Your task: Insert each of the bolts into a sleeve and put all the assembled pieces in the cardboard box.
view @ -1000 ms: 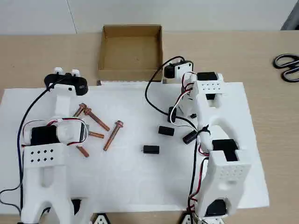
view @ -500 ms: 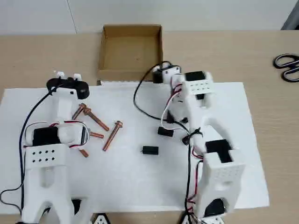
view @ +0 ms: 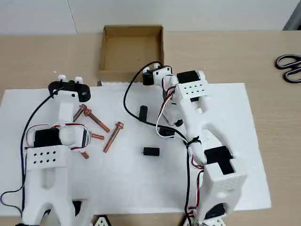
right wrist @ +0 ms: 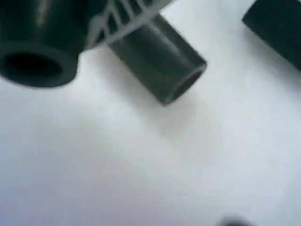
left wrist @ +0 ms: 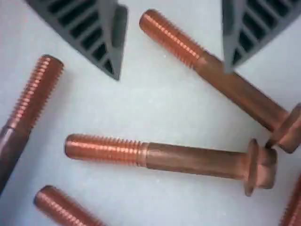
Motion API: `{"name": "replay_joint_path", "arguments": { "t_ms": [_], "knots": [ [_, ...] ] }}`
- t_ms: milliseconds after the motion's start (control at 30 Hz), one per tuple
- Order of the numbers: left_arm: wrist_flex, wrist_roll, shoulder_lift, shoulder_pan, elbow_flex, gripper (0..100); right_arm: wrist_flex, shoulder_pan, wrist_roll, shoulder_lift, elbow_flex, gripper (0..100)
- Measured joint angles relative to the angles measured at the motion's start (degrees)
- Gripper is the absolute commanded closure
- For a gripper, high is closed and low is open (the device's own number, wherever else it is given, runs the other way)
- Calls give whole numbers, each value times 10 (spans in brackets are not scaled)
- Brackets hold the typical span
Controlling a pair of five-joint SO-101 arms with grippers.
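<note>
A tan wooden desk carries an open cardboard box, a white sheet and scissors. The sheet spreads wide just in front of the box, its far edge by the box's near wall. The scissors lie well to the right of the box, on bare wood. Copper bolts lie scattered on the sheet, in front of the box and to its left. One black sleeve lies on the sheet in front of the box, and another sleeve lies farther from the box.
</note>
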Motion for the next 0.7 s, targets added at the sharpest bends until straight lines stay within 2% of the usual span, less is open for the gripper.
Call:
{"name": "replay_joint_path", "arguments": {
  "t_ms": [333, 433, 567, 700],
  "knots": [
    [0, -1, 0, 0, 0, 863, 84, 55, -12, -1, -40, 991],
    [5, -1, 1, 0, 0, 900, 111, 72, -18, -1, -70, 991],
    [48, -1, 2, 0, -14, 920, 143, 74, -18, -2, -92, 992],
    [111, 1, 34, 0, -71, 920, 148, 106, -42, -2, -92, 995]
  ]
}}
